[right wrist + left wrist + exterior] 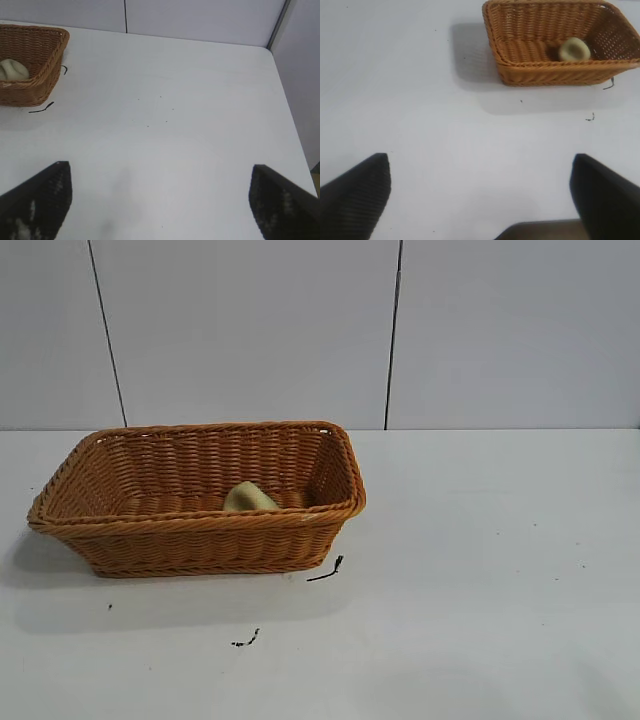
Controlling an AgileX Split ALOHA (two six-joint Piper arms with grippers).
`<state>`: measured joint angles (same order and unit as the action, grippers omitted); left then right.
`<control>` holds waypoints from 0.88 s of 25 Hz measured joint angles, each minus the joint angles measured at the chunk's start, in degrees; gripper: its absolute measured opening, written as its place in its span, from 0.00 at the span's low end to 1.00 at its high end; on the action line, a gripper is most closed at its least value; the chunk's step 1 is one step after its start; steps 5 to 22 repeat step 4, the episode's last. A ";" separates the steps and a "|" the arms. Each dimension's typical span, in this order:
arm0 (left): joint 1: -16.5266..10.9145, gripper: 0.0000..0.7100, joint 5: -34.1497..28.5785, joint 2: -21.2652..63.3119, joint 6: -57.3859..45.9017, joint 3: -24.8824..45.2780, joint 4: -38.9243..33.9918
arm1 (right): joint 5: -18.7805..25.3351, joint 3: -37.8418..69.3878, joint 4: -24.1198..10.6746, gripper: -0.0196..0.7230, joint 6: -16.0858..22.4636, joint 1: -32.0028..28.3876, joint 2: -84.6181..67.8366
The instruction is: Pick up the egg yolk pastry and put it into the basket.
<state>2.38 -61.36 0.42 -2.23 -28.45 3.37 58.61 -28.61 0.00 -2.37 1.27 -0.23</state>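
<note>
White table [480,580], two black scraps [326,570] on it, grey panel wall [250,330] behind.

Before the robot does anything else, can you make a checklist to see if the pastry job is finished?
1. Pastry inside the basket: ok.
2. Basket upright on the table: ok.
3. Left gripper open, holding nothing: ok.
4. Right gripper open, holding nothing: ok.
5. Both grippers away from the basket: ok.
6. Pastry undamaged: cannot tell.
</note>
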 joint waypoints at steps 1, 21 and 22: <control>0.00 0.98 0.00 0.00 0.00 0.00 0.00 | 0.00 0.00 0.00 0.93 0.00 0.00 0.00; 0.00 0.98 0.00 0.00 0.00 0.00 0.00 | 0.00 0.00 0.00 0.93 0.00 0.00 0.00; 0.00 0.98 0.00 0.00 0.00 0.00 0.00 | 0.00 0.00 0.00 0.93 0.00 0.00 0.00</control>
